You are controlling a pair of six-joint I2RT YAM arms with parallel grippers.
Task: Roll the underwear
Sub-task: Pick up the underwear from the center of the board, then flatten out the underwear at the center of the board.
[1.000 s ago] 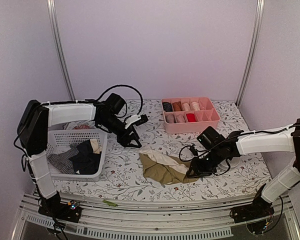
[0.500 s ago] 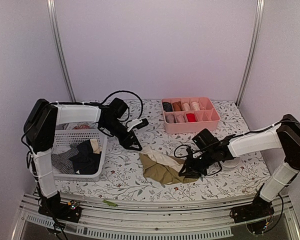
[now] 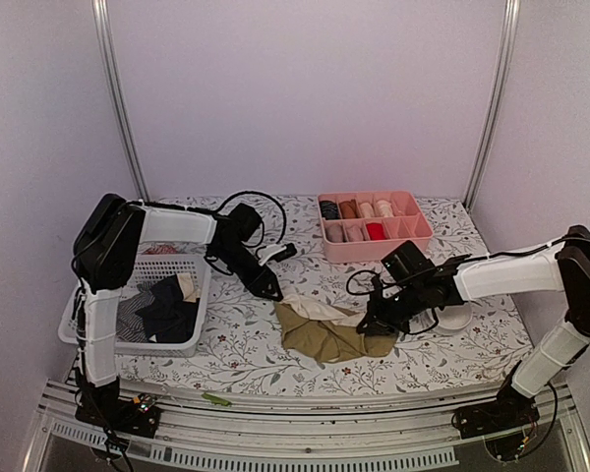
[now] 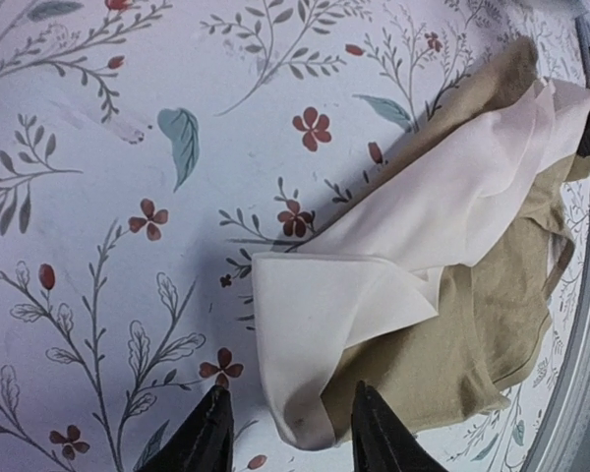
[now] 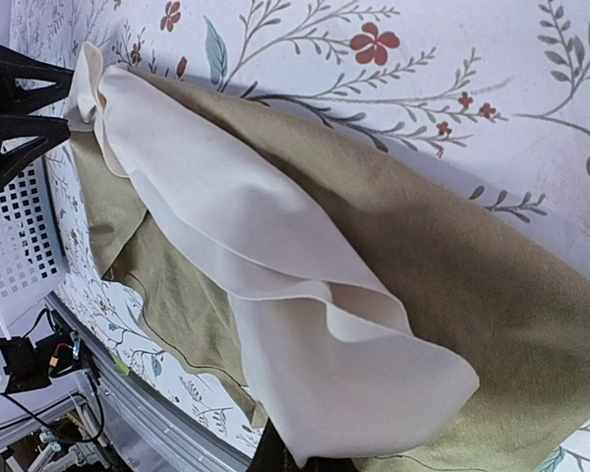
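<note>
An olive-tan underwear [image 3: 324, 340] lies flat on the floral table, with its cream part folded across it. My left gripper [image 3: 271, 289] is open at the cream part's left corner [image 4: 305, 408], its fingertips [image 4: 212, 433] standing on either side of that corner. My right gripper [image 3: 374, 321] is at the right end of the pile, its fingers almost hidden under the cream cloth [image 5: 275, 295], which it seems to pinch at the edge. The olive part [image 5: 452, 256] lies beneath. Black [image 3: 169, 311] and grey-striped [image 3: 123, 317] underwear lie in the basket.
A white mesh basket [image 3: 203, 271] stands at the left, close to the left arm. A pink divided tray [image 3: 374, 252] with rolled items stands at the back. A white round object [image 3: 458, 318] lies under the right forearm. Cables loop over both arms.
My left gripper has moved down to the cream corner. My right gripper has moved left along the cloth, bunching the right end of the pile.
</note>
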